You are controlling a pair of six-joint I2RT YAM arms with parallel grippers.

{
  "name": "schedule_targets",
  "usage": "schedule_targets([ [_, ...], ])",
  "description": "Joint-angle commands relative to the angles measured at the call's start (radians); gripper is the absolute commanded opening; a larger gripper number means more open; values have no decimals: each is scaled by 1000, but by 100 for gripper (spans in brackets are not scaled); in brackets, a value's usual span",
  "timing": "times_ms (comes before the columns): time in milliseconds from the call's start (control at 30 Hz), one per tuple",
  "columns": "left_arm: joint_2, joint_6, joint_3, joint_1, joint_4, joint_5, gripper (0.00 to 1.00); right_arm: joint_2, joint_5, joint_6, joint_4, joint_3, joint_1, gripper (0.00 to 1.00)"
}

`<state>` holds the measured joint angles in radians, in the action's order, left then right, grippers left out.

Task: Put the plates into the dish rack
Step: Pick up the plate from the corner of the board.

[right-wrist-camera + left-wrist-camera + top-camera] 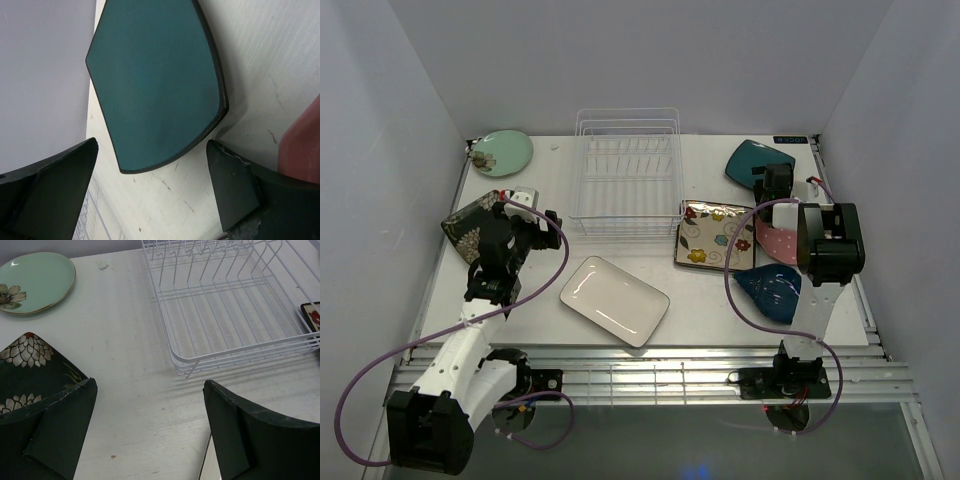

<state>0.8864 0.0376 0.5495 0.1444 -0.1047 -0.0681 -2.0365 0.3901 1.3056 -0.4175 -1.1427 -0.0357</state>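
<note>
The white wire dish rack (625, 170) (230, 305) stands empty at the back middle. Round it lie the plates: pale green round (502, 152) (35, 282), dark floral (468, 228) (30, 370), white rectangular (614, 300), patterned square (713, 235), teal square (750, 160) (155, 80), pink round (778, 242) (302, 145) and dark blue (772, 292). My left gripper (535, 208) (150, 430) hangs open over bare table between the floral plate and the rack. My right gripper (775, 180) (150, 185) is open just short of the teal plate's near edge, holding nothing.
White walls close in the table at the back and on both sides. A metal rail runs along the near edge by the arm bases. A corner of the patterned plate (312, 315) shows past the rack's right end in the left wrist view.
</note>
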Motion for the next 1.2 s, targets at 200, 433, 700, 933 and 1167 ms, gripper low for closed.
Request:
schedule_targets([
  [200,-23,4,-8,3,-3,-18,98,-63,47,18,-7,-35,13,88],
  [433,-23,4,-8,3,-4,-16,98,-109,62,27,-10,-71,16,75],
  [700,-26,4,-8,3,-4,-18,98,-116,75,41,-10,-72,19,36],
  [933,-33,5,-10,3,-4,-16,98,-82,84,43,-18,-43,22,8],
  [1167,-38,5,-8,3,-4,-21,98,39,128,-46,-38,0,22,8],
])
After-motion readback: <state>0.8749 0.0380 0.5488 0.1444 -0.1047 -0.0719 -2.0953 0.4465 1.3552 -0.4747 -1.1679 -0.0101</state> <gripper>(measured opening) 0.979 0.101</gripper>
